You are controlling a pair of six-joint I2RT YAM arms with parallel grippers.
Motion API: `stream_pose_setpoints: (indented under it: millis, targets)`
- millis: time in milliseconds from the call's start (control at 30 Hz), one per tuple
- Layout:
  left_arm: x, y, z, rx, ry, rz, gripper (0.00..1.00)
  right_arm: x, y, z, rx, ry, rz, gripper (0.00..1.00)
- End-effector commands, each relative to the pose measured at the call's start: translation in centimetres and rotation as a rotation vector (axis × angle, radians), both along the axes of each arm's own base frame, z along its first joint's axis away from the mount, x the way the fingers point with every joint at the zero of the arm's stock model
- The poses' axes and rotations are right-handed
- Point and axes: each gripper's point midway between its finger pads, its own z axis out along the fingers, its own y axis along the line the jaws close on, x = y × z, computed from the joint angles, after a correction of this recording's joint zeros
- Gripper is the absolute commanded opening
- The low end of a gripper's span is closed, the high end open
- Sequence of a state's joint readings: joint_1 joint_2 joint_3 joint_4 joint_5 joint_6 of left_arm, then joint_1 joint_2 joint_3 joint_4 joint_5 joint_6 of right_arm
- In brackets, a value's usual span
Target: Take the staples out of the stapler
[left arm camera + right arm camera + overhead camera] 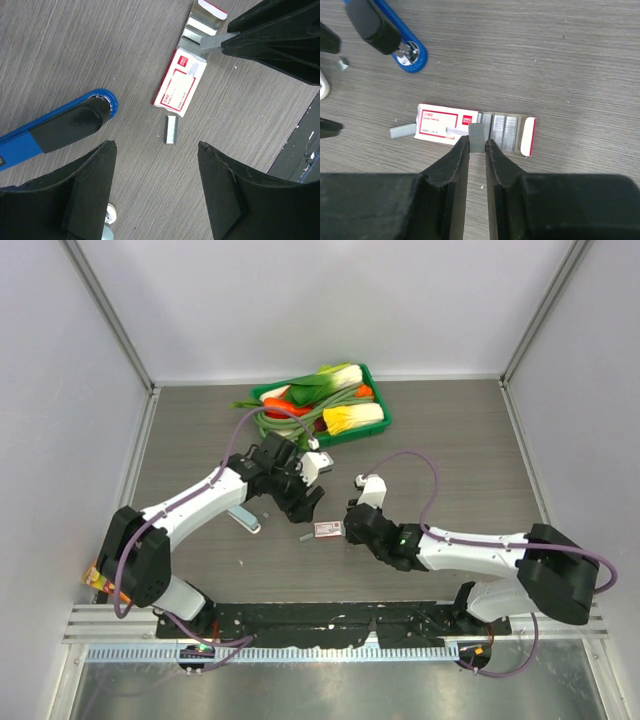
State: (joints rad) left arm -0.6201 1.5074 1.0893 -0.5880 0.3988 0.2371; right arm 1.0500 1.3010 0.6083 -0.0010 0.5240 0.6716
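We find right pincer [477, 142] pinching thin grey metal staple strip [477, 133], seemingly for red-and-white box [437, 125] beneath; left pincer [156, 146] spread.

The left arm [190, 502] is reached forward and inward, and the left gripper [155, 146] is pointed downward with its jaws spread wide and nothing between them. The right arm [470, 550] is stretched low to the left, and the right gripper [477, 143] is closed, with a small grey staple strip [477, 136] pinched at its tips.
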Motion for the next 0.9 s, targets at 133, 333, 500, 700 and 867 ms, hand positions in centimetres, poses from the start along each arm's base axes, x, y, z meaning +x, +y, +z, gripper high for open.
stream_pose_setpoints:
  millis: [133,333,500,700,867]
  targets:
    - [-0.1,0.7,0.5,0.004,-0.055,-0.015,0.69,1.3,0.3,0.3,-0.001,-0.034,-0.085,0.01]
    - [-0.1,0.8,0.5,0.008,-0.062,-0.017,0.69,1.5,0.6,-0.4,-0.021,-0.028,-0.081,0.01]
    - [0.0,0.9,0.4,0.018,-0.068,-0.021,0.69,1.8,1.0,-0.7,-0.039,-0.029,-0.078,0.01]
    - [0.0,1.0,0.2,0.026,-0.069,-0.027,0.68,2.1,1.3,-0.7,-0.053,-0.035,-0.075,0.01]
    - [0.0,1.0,0.1,0.03,-0.066,-0.029,0.68,2.3,1.2,-0.8,-0.082,-0.044,-0.074,0.01]
